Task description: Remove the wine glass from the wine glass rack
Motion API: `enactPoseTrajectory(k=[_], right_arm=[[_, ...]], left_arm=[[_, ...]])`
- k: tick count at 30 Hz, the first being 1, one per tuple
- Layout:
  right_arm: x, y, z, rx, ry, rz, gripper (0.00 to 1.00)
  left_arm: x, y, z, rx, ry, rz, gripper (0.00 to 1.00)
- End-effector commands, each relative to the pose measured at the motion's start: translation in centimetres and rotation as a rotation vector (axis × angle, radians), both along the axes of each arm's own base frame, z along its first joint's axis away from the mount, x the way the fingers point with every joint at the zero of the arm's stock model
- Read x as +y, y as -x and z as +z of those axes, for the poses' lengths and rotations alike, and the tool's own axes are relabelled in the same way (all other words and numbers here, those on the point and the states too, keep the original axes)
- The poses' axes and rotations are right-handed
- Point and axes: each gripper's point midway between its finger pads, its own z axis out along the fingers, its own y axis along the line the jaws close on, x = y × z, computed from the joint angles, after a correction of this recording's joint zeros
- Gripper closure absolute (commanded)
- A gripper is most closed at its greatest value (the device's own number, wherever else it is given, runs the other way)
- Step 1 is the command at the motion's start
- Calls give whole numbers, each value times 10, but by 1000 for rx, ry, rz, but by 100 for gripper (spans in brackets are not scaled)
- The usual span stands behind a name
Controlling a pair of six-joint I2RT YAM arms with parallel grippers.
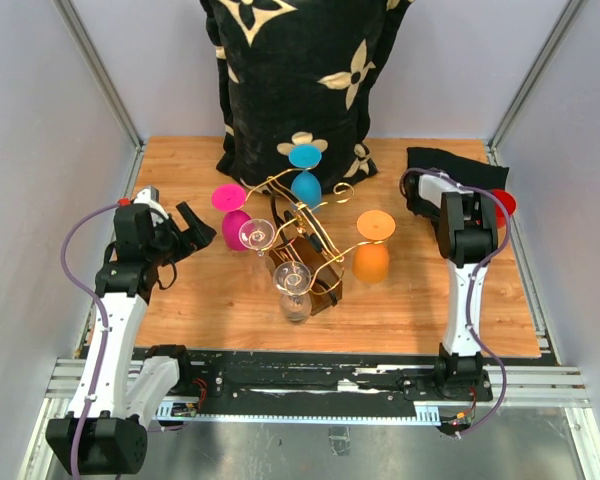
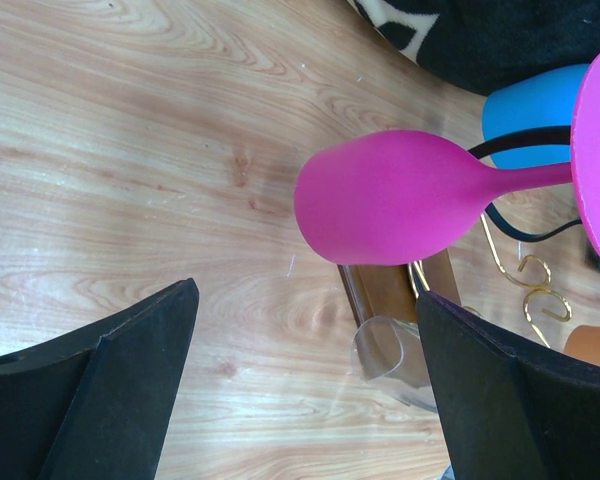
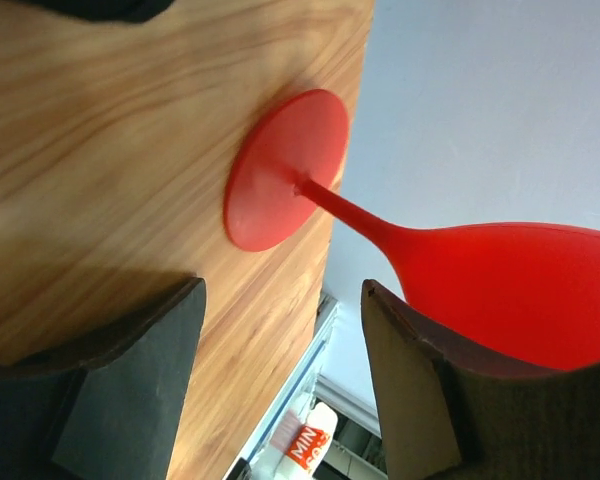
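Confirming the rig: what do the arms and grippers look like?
The left arm and right arm have white links, black joints and a looping purple cable each. The left gripper and right gripper have broad matte black fingers.

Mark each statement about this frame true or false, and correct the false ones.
1. The pink wine glass hangs bowl-down from the wine glass rack. True.
2. The left claw is shut on the pink wine glass. False: it is open and short of the glass, with nothing between its fingers.
3. A red wine glass stands on the table, off the rack. True.
4. The orange wine glass lies on its side on the table. False: it hangs bowl-down from the rack, on the side toward the right arm.
5. The right claw is open. True.
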Motion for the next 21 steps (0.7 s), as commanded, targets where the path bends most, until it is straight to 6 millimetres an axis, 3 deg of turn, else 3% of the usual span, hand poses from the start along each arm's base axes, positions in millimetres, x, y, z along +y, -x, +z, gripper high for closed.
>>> enactPoseTrajectory(k=[1, 7, 10, 15, 18, 21], right_arm=[[32, 4, -26, -33, -200, -17, 34], [81, -10, 2, -173, -471, 53, 31], [114, -23, 35, -299, -704, 103, 25], [170, -27, 132, -540, -1059, 197, 21], [208, -4, 190, -639, -1305, 247, 20], [225, 24, 233, -759, -1435, 311, 20]], left_arm=[[0, -1, 5, -18, -17, -17, 4], [1, -2, 5, -11, -20, -14, 4], [2, -1, 7, -9, -25, -11, 4], [4, -1, 12, -19, -32, -1, 4], [5, 0, 13, -17, -38, 3, 4], [7, 2, 15, -24, -44, 9, 4]])
